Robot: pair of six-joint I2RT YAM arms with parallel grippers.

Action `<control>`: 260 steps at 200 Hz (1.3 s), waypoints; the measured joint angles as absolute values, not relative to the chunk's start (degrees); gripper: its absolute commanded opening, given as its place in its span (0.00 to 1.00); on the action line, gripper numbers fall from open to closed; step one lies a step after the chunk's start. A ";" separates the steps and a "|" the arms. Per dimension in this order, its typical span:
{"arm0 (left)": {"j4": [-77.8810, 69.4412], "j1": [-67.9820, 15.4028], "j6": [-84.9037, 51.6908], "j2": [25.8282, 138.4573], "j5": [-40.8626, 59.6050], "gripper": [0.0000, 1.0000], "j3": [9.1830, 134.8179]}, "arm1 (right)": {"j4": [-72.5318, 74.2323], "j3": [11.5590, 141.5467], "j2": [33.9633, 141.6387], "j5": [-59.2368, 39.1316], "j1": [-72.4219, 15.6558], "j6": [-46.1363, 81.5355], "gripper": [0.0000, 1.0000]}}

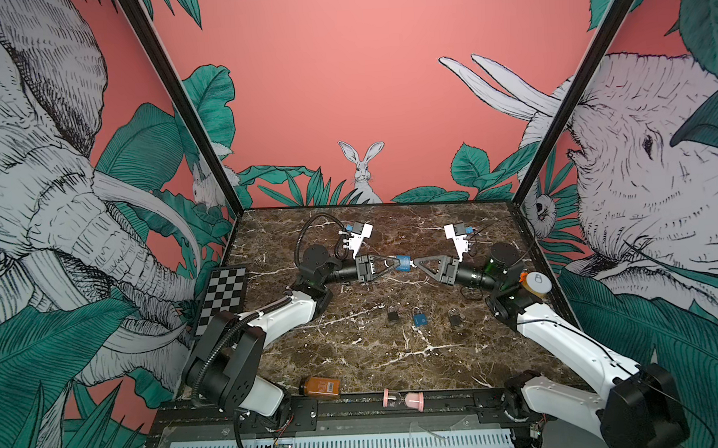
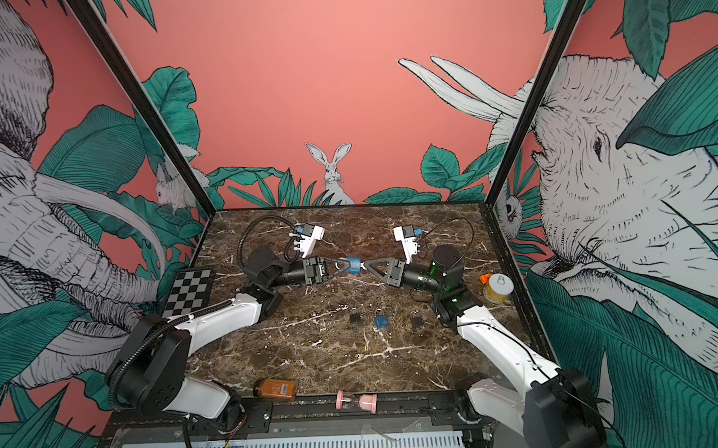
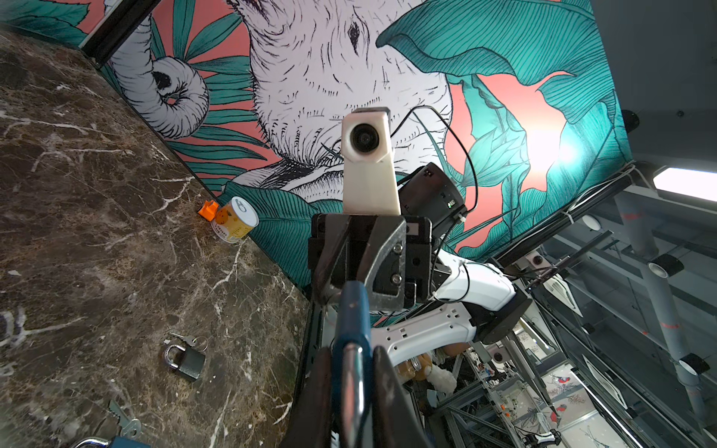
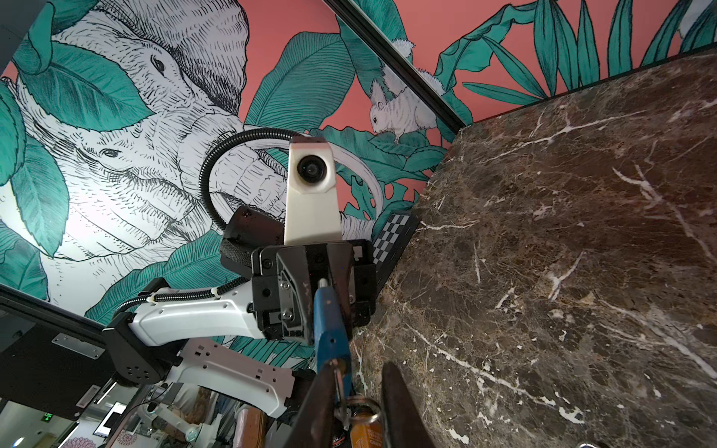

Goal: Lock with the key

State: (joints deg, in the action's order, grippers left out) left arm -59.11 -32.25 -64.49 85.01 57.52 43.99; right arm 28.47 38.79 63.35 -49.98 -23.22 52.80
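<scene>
Above the tabletop [image 1: 355, 358], the left tool [image 1: 393, 264] clamps the blue padlock [image 1: 403, 263] aloft while the right tool [image 1: 417, 264] straddles its key [image 4: 339, 378] — grip unclear — so pinch squarely, then twist without levering.

The left arm [image 1: 278, 316] and right arm [image 1: 553, 337] stretch out level and meet tip to tip at the blue padlock [image 1: 403, 262]. Left of the padlock, the left gripper [image 1: 392, 265] has its fingers [image 3: 384, 372] pinched on the body. Right of it, the right gripper [image 1: 416, 264] has its fingers [image 4: 395, 388] slightly apart around the key [image 4: 338, 382]; whether they grip it is unclear.
</scene>
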 measured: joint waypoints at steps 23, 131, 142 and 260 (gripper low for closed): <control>-59.09 -32.21 -64.49 85.19 57.52 0.00 43.99 | 29.32 38.79 63.83 -50.09 -23.70 53.36 0.19; -59.07 -32.05 -64.47 85.41 57.41 0.00 43.77 | 30.44 38.57 63.94 -50.37 -23.90 54.06 0.15; -59.07 -32.05 -64.47 85.52 57.39 0.00 43.77 | 30.44 38.41 63.94 -50.59 -23.94 54.04 0.16; -59.11 -32.05 -64.51 85.82 56.49 0.00 43.77 | 29.52 37.60 63.46 -53.25 -24.01 53.95 0.30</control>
